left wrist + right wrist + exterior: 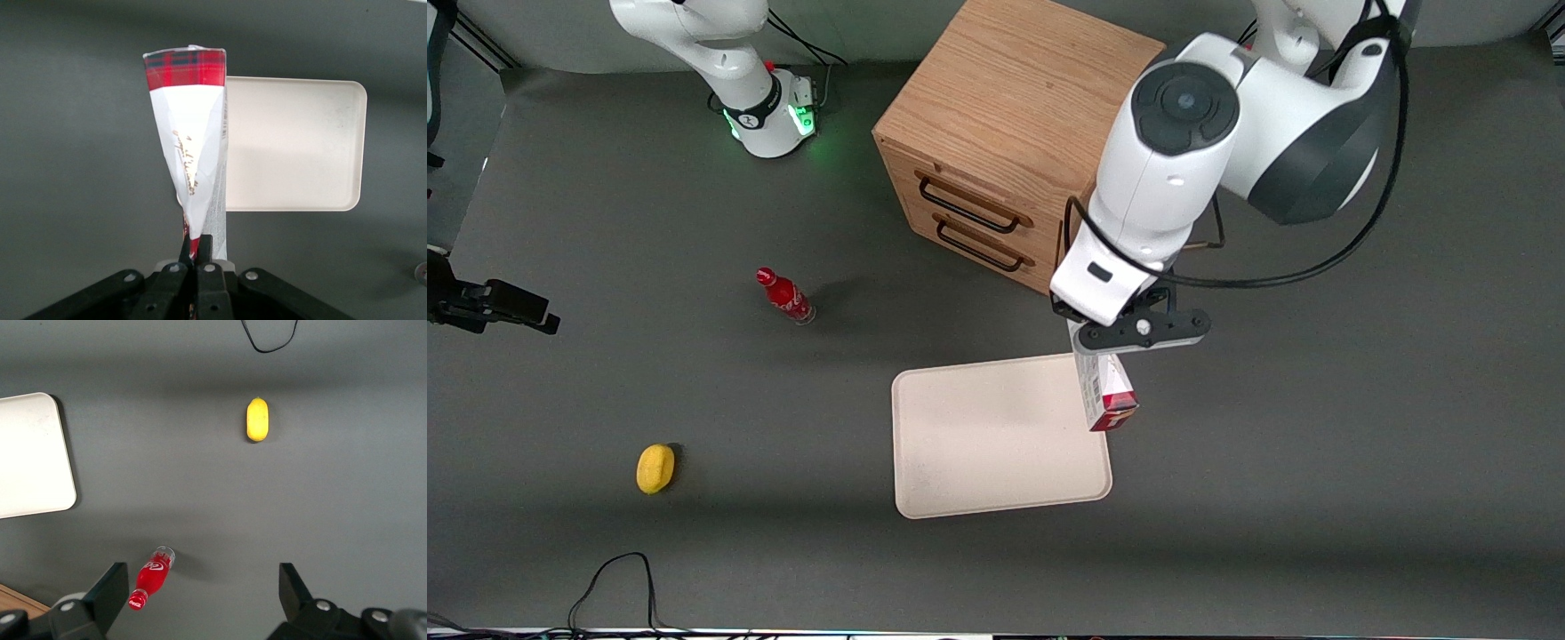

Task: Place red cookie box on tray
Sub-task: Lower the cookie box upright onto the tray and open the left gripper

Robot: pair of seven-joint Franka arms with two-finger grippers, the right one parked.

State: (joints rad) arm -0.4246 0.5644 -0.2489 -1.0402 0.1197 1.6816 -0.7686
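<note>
Red cookie box (1104, 391) hangs clamped in gripper (1116, 342) jaws, centre-right of front frame, over edge of tray (996, 480), w/ cabinet (996, 133) above.

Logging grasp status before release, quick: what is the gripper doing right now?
Gripper: jaws shut on the red cookie box, held above the tray edge.

Front view: high overhead, facing both robots across the table. Wrist views: downward, closer in, sharing the tray (996, 462); left gripper (197, 248) foreground.
</note>
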